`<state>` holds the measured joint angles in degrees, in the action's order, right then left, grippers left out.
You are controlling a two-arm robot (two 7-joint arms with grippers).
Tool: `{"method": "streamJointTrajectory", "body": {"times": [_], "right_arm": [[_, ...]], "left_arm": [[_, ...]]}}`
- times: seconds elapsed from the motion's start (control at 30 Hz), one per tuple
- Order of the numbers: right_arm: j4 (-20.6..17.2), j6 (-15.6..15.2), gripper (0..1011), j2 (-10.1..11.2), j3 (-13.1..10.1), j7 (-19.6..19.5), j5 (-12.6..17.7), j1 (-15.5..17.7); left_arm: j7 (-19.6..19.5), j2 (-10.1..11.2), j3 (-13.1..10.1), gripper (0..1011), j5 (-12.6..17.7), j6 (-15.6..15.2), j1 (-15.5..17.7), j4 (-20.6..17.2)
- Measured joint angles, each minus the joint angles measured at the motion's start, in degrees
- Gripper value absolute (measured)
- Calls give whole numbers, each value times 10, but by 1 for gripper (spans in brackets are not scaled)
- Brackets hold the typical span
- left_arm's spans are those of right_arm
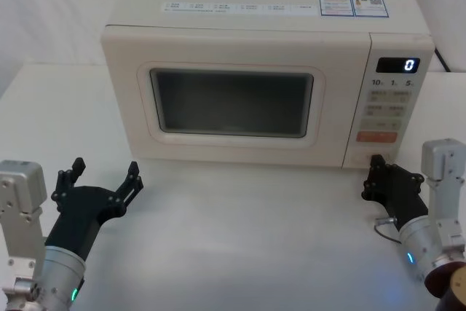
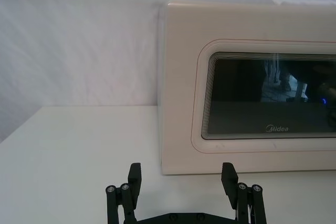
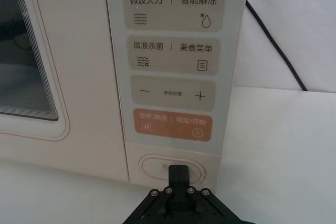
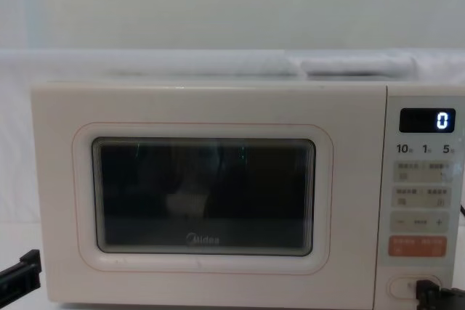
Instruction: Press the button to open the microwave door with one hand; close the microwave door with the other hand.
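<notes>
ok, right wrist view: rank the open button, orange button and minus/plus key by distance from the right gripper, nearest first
1. open button, at the right gripper tip, bottom of the panel.
2. orange button, next key up.
3. minus/plus key, above the orange one.

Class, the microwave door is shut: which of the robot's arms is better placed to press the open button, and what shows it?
Right. The right gripper, fingers shut, sits at the button below the orange key. The left gripper hangs open before the microwave door's left edge.
</notes>
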<state>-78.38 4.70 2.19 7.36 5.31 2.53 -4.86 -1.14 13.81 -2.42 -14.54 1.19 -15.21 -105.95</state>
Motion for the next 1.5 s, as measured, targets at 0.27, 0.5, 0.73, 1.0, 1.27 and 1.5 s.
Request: {"method": "streamJointTrajectory", "body": {"times": [0.27, 0.5, 0.73, 1.0, 1.27, 1.5], "right_arm": [[11, 1, 0, -2, 0, 0, -2, -10], [22, 1, 0, -3, 1, 0, -4, -20], [27, 2, 0, -4, 0, 0, -4, -24], [33, 3, 0, -5, 0, 1, -4, -29], [37, 4, 0, -7, 1, 2, -4, -34], [38, 4, 0, -8, 2, 2, -4, -36]], "left_arm": [[0, 0, 0, 1001, 0, 0, 0, 0], [0, 0, 0, 1001, 0, 0, 0, 0], [0, 0, 0, 1001, 0, 0, 0, 0], [0, 0, 0, 1001, 0, 0, 0, 0], [0, 0, 0, 1001, 0, 0, 0, 0], [0, 0, 0, 1001, 0, 0, 0, 0]]}}
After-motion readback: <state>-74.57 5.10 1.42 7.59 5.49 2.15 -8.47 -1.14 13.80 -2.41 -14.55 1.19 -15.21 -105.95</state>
